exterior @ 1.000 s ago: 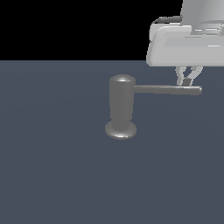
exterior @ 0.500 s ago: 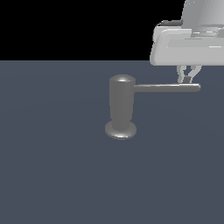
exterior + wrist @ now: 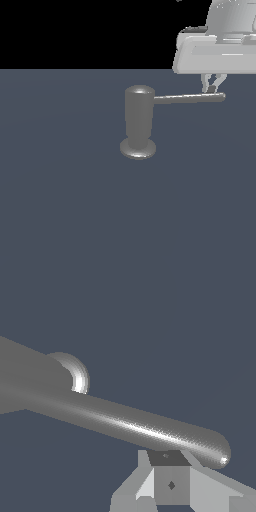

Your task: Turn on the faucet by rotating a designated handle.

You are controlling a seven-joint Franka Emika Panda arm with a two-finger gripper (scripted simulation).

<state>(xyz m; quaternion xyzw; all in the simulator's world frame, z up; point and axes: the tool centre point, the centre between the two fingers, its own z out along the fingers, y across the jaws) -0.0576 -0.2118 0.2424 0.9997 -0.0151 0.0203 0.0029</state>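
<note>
The faucet (image 3: 138, 117) is a grey upright cylinder on a round disc base, standing mid-scene in the exterior view. Its handle (image 3: 189, 98), a thin grey rod, juts toward the exterior view's right. My gripper (image 3: 212, 88) hangs at the rod's far end with its fingertips together, resting against the front of the rod near the tip. It is shut with nothing between the fingers. In the wrist view the handle (image 3: 145, 428) crosses just ahead of the closed fingers (image 3: 170, 481), and the faucet (image 3: 22, 381) body looms at the edge.
A flat dark blue-grey floor (image 3: 65, 200) spreads around the faucet. The bulky white hand (image 3: 217, 52) of the arm sits above the handle's tip. Nothing else stands nearby.
The handle's tip has swung slightly away, rising a little in the exterior view, with the shut gripper staying against it.
</note>
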